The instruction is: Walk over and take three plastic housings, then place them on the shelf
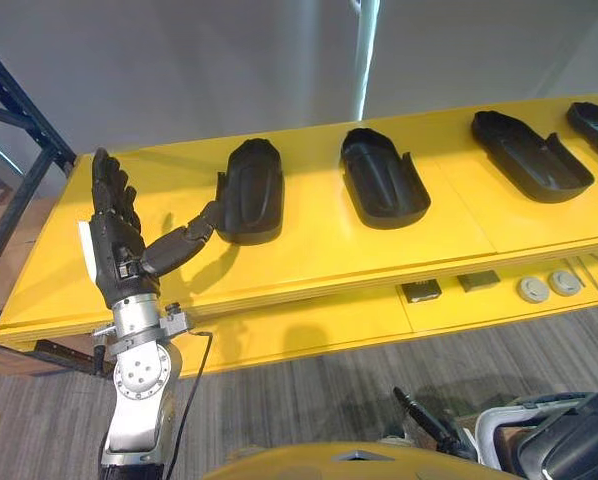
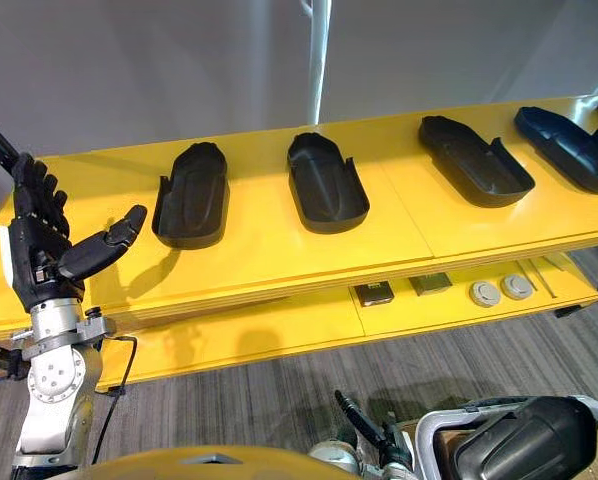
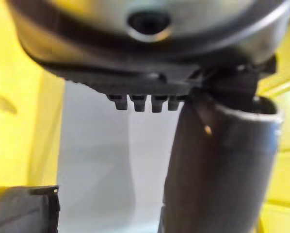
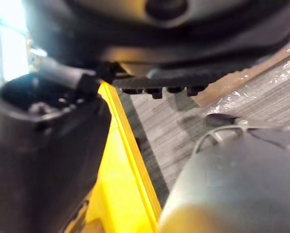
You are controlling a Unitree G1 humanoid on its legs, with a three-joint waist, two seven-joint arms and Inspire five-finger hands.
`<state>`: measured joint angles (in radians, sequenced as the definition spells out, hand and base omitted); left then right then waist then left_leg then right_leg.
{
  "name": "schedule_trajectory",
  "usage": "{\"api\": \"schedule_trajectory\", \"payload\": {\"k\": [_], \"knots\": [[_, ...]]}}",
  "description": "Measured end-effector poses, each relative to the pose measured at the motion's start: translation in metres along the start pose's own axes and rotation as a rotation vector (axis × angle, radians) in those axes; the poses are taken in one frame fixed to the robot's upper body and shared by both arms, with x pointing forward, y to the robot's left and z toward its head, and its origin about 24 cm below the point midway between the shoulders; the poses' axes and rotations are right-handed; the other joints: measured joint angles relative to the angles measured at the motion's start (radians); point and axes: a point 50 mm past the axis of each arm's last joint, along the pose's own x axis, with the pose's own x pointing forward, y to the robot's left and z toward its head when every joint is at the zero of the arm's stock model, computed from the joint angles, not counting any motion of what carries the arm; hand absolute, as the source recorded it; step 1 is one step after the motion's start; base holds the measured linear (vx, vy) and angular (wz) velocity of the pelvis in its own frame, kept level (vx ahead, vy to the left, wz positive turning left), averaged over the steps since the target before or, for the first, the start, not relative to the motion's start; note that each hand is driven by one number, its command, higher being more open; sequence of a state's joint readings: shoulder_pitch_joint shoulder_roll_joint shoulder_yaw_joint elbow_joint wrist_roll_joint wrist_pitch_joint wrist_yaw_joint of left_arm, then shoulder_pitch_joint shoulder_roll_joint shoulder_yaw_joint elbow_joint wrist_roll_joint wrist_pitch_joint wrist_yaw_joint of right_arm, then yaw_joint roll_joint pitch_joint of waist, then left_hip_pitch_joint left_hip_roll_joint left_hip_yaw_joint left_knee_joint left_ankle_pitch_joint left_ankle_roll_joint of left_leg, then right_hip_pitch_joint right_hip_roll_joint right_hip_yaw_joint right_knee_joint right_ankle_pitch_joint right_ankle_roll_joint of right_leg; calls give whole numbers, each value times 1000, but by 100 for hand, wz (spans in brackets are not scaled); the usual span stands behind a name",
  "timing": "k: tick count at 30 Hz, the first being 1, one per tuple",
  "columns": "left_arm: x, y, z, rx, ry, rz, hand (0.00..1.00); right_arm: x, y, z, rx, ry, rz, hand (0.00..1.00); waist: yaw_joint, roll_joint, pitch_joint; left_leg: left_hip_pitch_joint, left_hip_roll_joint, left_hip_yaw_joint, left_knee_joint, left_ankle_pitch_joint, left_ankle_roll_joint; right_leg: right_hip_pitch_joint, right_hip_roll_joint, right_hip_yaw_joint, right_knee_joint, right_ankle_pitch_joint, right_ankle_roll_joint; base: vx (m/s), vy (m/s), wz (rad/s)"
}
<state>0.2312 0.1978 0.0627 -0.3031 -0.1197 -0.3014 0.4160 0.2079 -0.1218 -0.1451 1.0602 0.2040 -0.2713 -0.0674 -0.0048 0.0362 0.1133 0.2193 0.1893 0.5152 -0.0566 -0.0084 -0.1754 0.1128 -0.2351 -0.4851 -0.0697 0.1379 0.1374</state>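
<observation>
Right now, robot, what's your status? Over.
Left hand open, raised beside the leftmost housing, holding nothing. Right hand low. Housings lie on the yellow table. Nothing between left hand and housing.

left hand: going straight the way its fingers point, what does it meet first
Likely nothing close: the open left hand points its fingers over the bare left end of the yellow table, beside the leftmost housing, not at it. The grey wall beyond would come first; depth unclear.
</observation>
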Motion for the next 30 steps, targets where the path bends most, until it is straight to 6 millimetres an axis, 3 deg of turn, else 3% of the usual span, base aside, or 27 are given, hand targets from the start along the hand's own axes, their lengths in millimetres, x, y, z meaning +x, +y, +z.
{"api": "schedule_trajectory", "payload": {"k": [4,8,11,13,14,16,19,22,30], "knots": [[-1,-2,-1,-62,19,-5,100,-1,1,4,12,-30,-12,100,-1,-11,-12,10,0,26,-2,-3,-4,-7,4,23,0,1,0,1,0,-16],[-3,-10,-1,-131,9,-70,100,-1,5,12,4,-74,-1,100,-10,0,-37,18,4,50,-2,-8,-10,-17,11,43,1,1,1,2,-6,-18],[-3,-23,4,-188,-33,-136,100,-9,19,45,8,-271,41,100,-29,13,-45,25,13,91,3,-13,-18,-49,23,85,13,2,-2,-11,-12,-41],[9,-37,15,-227,-105,-187,100,-35,37,102,1,-592,90,100,-59,16,-46,38,25,160,22,-26,-31,-84,42,155,17,12,-14,-47,-27,-82],[13,-40,18,-235,-123,-201,100,-44,39,115,6,-668,97,100,-66,15,-46,38,28,173,28,-29,-33,-93,47,168,17,15,-18,-49,-34,-61],[23,-50,29,-253,-182,-241,100,-69,40,151,67,-874,107,100,-90,8,-43,42,36,204,43,-37,-37,-107,58,200,16,21,-22,-40,-37,-50],[32,-60,44,-292,-257,-275,100,-101,27,192,166,-1109,43,100,-129,-3,-36,73,45,263,57,-50,-47,-118,82,256,14,29,-29,-46,-33,-58],[32,-65,55,-328,-295,-298,100,-112,10,200,210,-1171,-46,100,-141,-8,-31,76,49,309,78,-66,-50,-144,94,300,14,38,-32,-33,-8,-51],[29,-72,54,-360,-242,-328,100,-113,-10,187,209,-1108,-150,100,-194,17,23,133,48,454,117,-101,-53,-182,140,444,4,67,-38,-57,15,-54]]}}
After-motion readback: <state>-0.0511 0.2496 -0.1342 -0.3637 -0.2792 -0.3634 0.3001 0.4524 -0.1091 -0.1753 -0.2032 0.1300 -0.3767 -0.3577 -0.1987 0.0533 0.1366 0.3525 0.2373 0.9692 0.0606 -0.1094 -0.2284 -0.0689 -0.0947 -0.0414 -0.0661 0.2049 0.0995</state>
